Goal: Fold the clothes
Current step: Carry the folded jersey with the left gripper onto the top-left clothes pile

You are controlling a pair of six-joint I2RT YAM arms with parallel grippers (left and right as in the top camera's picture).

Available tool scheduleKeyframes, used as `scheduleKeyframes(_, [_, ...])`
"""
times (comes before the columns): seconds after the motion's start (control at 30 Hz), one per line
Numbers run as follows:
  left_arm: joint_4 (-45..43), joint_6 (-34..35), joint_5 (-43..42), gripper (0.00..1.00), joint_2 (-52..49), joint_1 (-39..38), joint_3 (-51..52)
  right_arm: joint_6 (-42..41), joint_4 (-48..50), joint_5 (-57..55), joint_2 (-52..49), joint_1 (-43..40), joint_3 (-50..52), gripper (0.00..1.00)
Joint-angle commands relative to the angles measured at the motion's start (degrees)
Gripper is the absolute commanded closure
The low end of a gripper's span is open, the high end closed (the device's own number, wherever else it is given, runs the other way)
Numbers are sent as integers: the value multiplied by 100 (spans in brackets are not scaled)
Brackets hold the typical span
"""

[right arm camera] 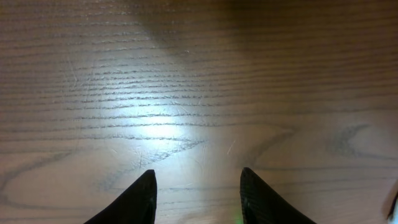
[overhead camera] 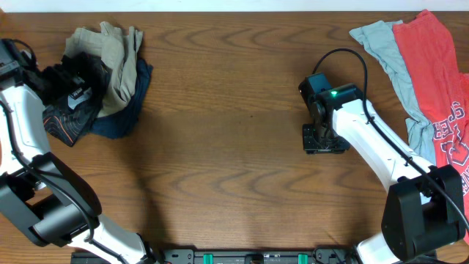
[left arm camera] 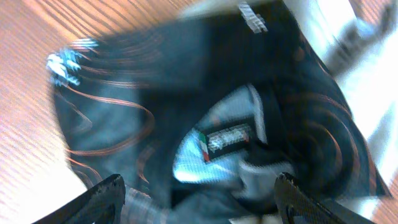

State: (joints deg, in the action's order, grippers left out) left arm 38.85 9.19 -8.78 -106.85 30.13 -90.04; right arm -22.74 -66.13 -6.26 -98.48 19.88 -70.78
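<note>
Jersey lies crumpled at nine o'clock on the desk, against the khaki shorts; left gripper hangs over it, jaws spread, grasping nothing; right gripper, released, waits near three o'clock; flattening seems in hand, so next pinch a hem and drag centreward.

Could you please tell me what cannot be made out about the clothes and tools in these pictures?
Black jersey: the left wrist view is motion-blurred, so its logos and label are unreadable.
Left tool: open over the jersey there; blur hides whether it touches.
Navy garment: overhead, mostly hidden under the khaki shorts.
Red T-shirt: cut off by the overhead view's right edge.
</note>
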Motion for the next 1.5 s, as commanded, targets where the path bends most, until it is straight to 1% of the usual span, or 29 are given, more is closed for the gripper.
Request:
scheduleKeyframes(0.0, [175,-15,-389,21,-20,-221,4,72,39,-85,79,-59,-79,57])
scheduleKeyframes(0.2, [627,-15,-391,23,-20,-695,4,72,83,-85,76,-59,-79,56])
scheduleKeyframes(0.23, [708,-17,-389,24,-20,-791,4,72,92,-85,76,-59,-79,55])
scheduleKeyframes(0.3, [848,-37,-391,32,-22,-1014,7,72,105,-83,76,-59,-79,55])
scheduleKeyframes(0.37, [938,-61,-389,34,-22,-1281,20,72,114,-85,76,-59,-79,54])
scheduleKeyframes(0.5, [968,-339,-382,35,-24,-1834,85,72,140,-83,76,-59,-79,53])
scheduleKeyframes(0.6, [885,-358,-361,35,-72,-2131,175,72,133,-85,76,-59,-79,53])
scheduleKeyframes(0.7, [715,-356,-363,35,-214,-2273,278,74,107,-85,76,-59,-79,53])
scheduleKeyframes(0.9, [476,-358,-319,33,-791,-2208,332,155,17,-85,76,-59,-79,53])
scheduleKeyframes(0.93, [387,-358,-319,30,-914,-2170,332,164,-7,-85,76,-59,-79,53])
scheduleKeyframes(1.13, [-271,-444,-212,30,-1447,-1875,330,184,-37,-85,76,-59,-79,52])
scheduleKeyframes(1.23, [-693,-417,-214,29,-1488,-1655,326,184,-28,-85,76,-59,-79,52])
scheduleKeyframes(1.3, [-824,-341,-216,29,-1488,-1506,236,184,-26,-83,76,-59,-79,51])
scheduleKeyframes(1.4, [-831,-293,-271,28,-1488,-1353,63,184,-2,-85,76,-59,-79,51])
scheduleKeyframes(1.47, [-782,-319,-457,29,-1484,-1320,-31,184,44,-85,76,-59,-79,50])
